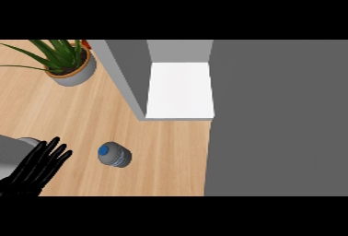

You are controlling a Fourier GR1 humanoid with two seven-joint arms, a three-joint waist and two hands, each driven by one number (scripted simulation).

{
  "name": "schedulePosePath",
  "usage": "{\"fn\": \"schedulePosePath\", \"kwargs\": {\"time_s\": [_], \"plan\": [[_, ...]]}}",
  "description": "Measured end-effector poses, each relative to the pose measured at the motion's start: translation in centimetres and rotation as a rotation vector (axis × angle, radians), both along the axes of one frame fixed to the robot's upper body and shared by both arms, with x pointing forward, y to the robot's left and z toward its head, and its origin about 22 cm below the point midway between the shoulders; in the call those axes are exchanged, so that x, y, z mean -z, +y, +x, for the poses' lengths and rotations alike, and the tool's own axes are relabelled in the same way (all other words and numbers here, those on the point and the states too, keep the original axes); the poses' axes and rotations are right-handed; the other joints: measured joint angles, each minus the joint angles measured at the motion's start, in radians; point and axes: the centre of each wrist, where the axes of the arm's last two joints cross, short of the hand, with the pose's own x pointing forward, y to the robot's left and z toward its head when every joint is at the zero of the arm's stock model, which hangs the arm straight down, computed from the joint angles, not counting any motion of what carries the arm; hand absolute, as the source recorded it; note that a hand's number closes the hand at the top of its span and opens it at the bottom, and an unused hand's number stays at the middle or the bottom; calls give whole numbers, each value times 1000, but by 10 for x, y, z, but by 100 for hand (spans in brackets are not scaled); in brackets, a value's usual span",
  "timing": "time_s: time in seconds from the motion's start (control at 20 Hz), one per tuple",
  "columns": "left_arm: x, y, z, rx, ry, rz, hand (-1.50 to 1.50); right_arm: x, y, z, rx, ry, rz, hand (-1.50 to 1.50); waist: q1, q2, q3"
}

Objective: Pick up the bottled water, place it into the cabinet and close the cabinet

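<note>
Showed only one arm, at the lower left. Had a smooth grey forearm, round like a tube, with a paler patch at the top. Ended in a black hand. Had long, thin, black fingers. Looked plain all over, with the rest cut off by the edge.

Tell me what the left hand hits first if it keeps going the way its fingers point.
Probably nothing close: the left hand points up and slightly right over bare counter, passing left of the bottled water. Farther on stands the cabinet; depth is unclear.
</note>
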Motion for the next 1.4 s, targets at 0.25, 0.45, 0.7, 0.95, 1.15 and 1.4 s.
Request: {"fn": "schedulePosePath", "kwargs": {"time_s": [0.25,0.45,0.7,0.95,1.15,1.4], "plan": [[15,3,20,-8,-14,32,-150,6,4,-4,-14,-3,-2,-150,-2,0,0],[28,6,35,-6,-13,71,-150,2,7,-4,-11,-3,-1,-150,-2,1,0],[48,4,58,-5,6,94,-150,4,4,-8,-23,-4,-4,-150,-5,1,0],[73,7,69,0,50,107,-150,8,-2,-9,-26,-10,1,-150,-5,1,0],[93,8,82,-19,90,108,-150,10,0,-12,-29,-16,2,-150,-7,2,-1],[118,7,94,-25,150,91,-150,12,-3,-13,-32,-11,9,-150,-8,2,-1]]}}
